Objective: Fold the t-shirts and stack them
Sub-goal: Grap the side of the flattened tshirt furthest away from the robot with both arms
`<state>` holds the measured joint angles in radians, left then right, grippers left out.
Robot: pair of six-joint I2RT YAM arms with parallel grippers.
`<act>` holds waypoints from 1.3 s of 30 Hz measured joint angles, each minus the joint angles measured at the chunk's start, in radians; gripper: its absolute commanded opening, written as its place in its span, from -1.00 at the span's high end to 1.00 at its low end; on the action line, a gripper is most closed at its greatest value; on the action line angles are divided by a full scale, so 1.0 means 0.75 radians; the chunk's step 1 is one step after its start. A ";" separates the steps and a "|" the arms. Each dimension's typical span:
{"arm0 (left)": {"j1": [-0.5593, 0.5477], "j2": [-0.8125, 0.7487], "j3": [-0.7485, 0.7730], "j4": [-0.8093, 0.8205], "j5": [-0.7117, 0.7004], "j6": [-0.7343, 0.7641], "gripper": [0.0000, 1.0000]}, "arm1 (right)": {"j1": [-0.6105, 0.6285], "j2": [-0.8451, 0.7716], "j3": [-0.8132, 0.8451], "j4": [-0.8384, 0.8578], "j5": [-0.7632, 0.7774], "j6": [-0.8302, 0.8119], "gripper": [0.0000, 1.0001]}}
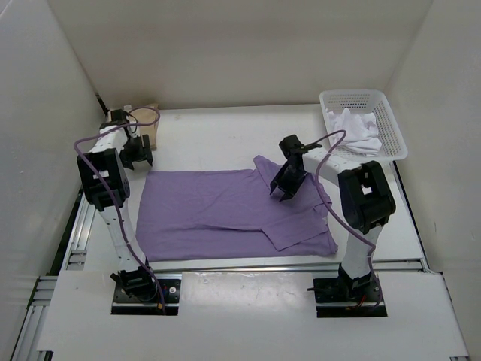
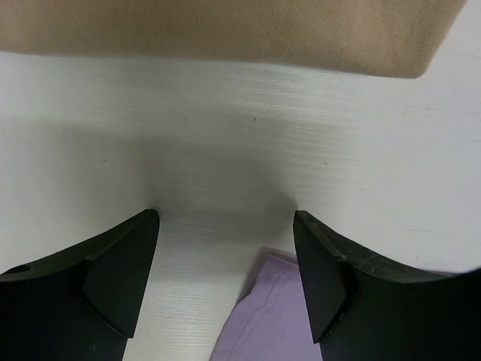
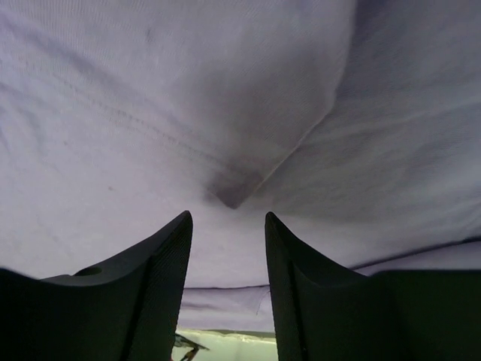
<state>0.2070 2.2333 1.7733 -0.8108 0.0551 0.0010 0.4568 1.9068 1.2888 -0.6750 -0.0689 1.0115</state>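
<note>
At the far left of the desk (image 1: 218,135) lies the tan shirt (image 1: 151,131), a small bundle by the back wall. Just near of it hang the left fingers (image 1: 137,156), pointing down. In the left wrist view the left fingers (image 2: 120,271) stand spread wide and released, with nothing between them. Bare desk (image 2: 225,135) lies below them, the tan shirt (image 2: 225,30) runs along the far edge, and a corner of the purple shirt (image 2: 263,316) shows at the near edge.

The purple shirt (image 1: 210,214) is spread flat across the middle of the desk, between the two arms. Its right part is doubled over into a second layer.

The right fingers (image 1: 284,186) are tilted down over the shirt's far right part. In the right wrist view the right fingers (image 3: 150,278) stand partly apart and released, grasping nothing. The purple shirt (image 3: 225,90) fills that view, with a small pucker just ahead of the tips.

At the far right corner stands a white basket (image 1: 393,135) with the white shirt (image 1: 353,129) crumpled inside. Any label on it is too small to read.
</note>
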 measured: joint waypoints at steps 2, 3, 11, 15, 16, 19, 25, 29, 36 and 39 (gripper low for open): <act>0.001 0.000 0.001 0.001 0.010 0.000 -0.66 | -0.010 0.000 0.000 0.000 0.020 0.003 -0.02; 0.001 0.000 0.001 0.001 0.013 0.000 -0.66 | -0.013 0.000 0.000 -0.002 0.029 0.004 -0.02; 0.009 -0.064 -0.090 0.004 0.113 0.001 -0.66 | -0.031 -0.007 -0.034 -0.007 0.070 0.004 -0.04; 0.013 -0.093 -0.129 -0.017 0.208 -0.002 -0.68 | -0.040 -0.011 -0.037 -0.007 0.083 0.003 -0.04; 0.013 -0.093 -0.130 -0.030 0.228 -0.001 -0.68 | -0.041 -0.011 -0.037 -0.007 0.088 0.003 -0.04; 0.016 -0.093 -0.130 -0.055 0.267 -0.002 -0.68 | -0.042 -0.011 -0.037 -0.007 0.094 0.003 -0.04; 0.017 -0.085 -0.124 -0.076 0.274 -0.002 -0.54 | -0.041 -0.011 -0.037 -0.007 0.099 0.003 -0.04; 0.015 -0.065 -0.099 -0.089 0.276 -0.004 -0.25 | -0.047 -0.011 -0.037 -0.006 0.098 0.005 -0.04; 0.005 -0.050 -0.093 -0.096 0.297 -0.004 0.09 | -0.051 0.028 0.018 -0.003 0.097 0.010 -0.02; 0.006 -0.050 -0.097 -0.095 0.298 -0.005 0.28 | -0.051 0.043 0.035 -0.003 0.087 0.015 0.04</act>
<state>0.2111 2.1960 1.7008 -0.8822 0.2783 -0.0025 0.4187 1.9388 1.3151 -0.6769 -0.0032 1.0225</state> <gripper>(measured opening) 0.402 0.497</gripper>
